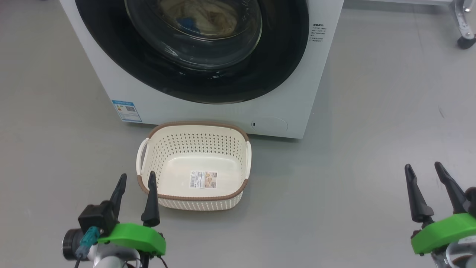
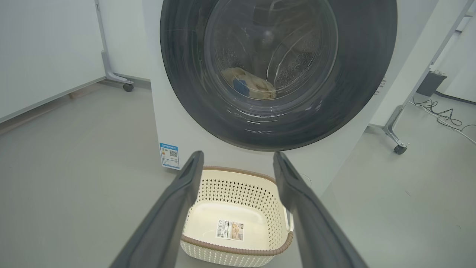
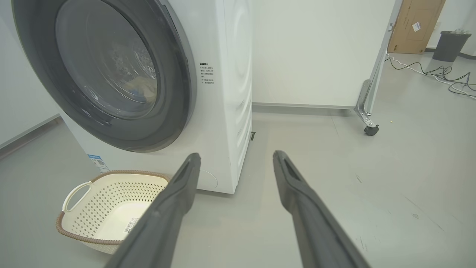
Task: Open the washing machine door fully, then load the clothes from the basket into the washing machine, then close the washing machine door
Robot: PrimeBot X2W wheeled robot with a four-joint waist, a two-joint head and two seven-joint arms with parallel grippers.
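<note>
The washing machine [image 1: 208, 108] stands ahead with its black-rimmed door [image 1: 282, 56] shut against its front. Through the glass I see the cream and blue clothes [image 2: 249, 85] lying in the drum. The cream basket [image 1: 193, 165] sits on the floor just before the washer, nothing in it but its bottom label. My left gripper [image 1: 135, 182] is open at the basket's near left corner, holding nothing. My right gripper [image 1: 424, 171] is open over bare floor far to the right. In the right wrist view the door [image 3: 174, 85] and basket [image 3: 111, 208] lie to the left.
Grey floor lies all around. A wheeled frame leg [image 1: 465, 26] stands at the back right, another castor [image 2: 128, 87] behind the washer's left. Cables [image 3: 442, 74], a bin [image 3: 450, 44] and a cardboard box [image 3: 414, 26] are farther right.
</note>
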